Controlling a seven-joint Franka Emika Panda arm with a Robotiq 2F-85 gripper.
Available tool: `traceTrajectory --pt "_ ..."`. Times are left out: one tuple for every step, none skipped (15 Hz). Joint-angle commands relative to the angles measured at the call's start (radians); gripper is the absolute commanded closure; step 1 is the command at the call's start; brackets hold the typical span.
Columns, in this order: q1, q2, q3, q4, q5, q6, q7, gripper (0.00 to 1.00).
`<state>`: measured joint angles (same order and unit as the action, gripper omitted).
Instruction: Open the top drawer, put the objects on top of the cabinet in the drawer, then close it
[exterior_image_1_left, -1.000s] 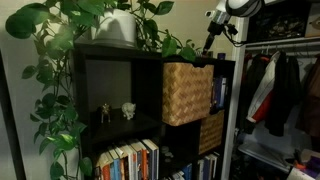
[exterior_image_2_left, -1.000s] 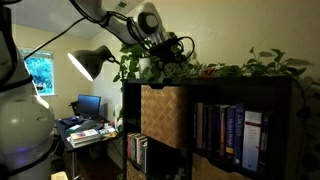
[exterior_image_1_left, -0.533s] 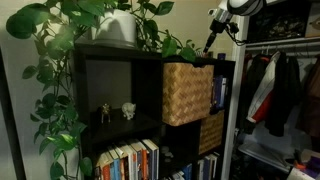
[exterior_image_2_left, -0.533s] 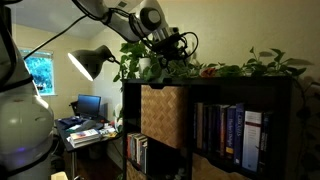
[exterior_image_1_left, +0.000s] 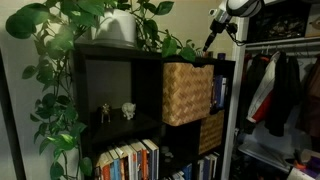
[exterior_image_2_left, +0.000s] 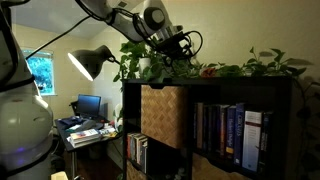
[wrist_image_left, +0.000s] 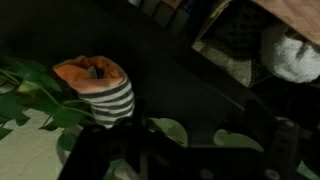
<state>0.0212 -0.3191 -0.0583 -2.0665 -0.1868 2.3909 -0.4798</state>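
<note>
The black cabinet (exterior_image_1_left: 120, 80) shows in both exterior views (exterior_image_2_left: 215, 95). The top drawer, a tan wicker bin (exterior_image_1_left: 186, 93), sticks out a little from its cube; it also shows in an exterior view (exterior_image_2_left: 163, 115). Two tiny trinkets, one dark (exterior_image_1_left: 104, 114) and one whitish (exterior_image_1_left: 128, 110), stand in the open cube beside it. My gripper (exterior_image_2_left: 172, 52) hovers just above the cabinet top among the leaves, also seen in an exterior view (exterior_image_1_left: 211, 38). In the wrist view a small striped object with an orange top (wrist_image_left: 100, 88) lies on the dark top, left of my gripper (wrist_image_left: 198, 150), whose dark fingers look spread and empty.
A large white plant pot (exterior_image_1_left: 120, 28) with trailing vines (exterior_image_1_left: 55, 90) sits on the cabinet top. A smaller, darker woven bin (exterior_image_1_left: 211, 131) and books (exterior_image_2_left: 230, 130) fill other cubes. A desk lamp (exterior_image_2_left: 90, 62) and clothes rack (exterior_image_1_left: 275, 90) stand nearby.
My gripper has shifted slightly along the cabinet top. Nothing else has moved.
</note>
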Motion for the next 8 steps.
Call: traceTrajectory --pt "-0.018 0.05 -0.025 0.058 -0.002 0.086 0.03 0.0" --pt "-0.024 0.064 -0.029 0.074 -0.002 0.103 0.034 0.0" --pt "-0.027 0.077 -0.034 0.086 -0.001 0.122 0.034 0.0" --pt "-0.031 0.094 -0.039 0.102 0.004 0.13 0.033 0.0" --pt "-0.037 0.11 -0.042 0.114 0.003 0.138 0.038 0.0" --pt "-0.037 0.125 -0.047 0.126 0.013 0.14 0.034 0.0" --pt "-0.041 0.14 -0.05 0.136 0.017 0.139 0.039 0.0" --pt "-0.045 0.155 -0.051 0.146 0.02 0.136 0.042 0.0"
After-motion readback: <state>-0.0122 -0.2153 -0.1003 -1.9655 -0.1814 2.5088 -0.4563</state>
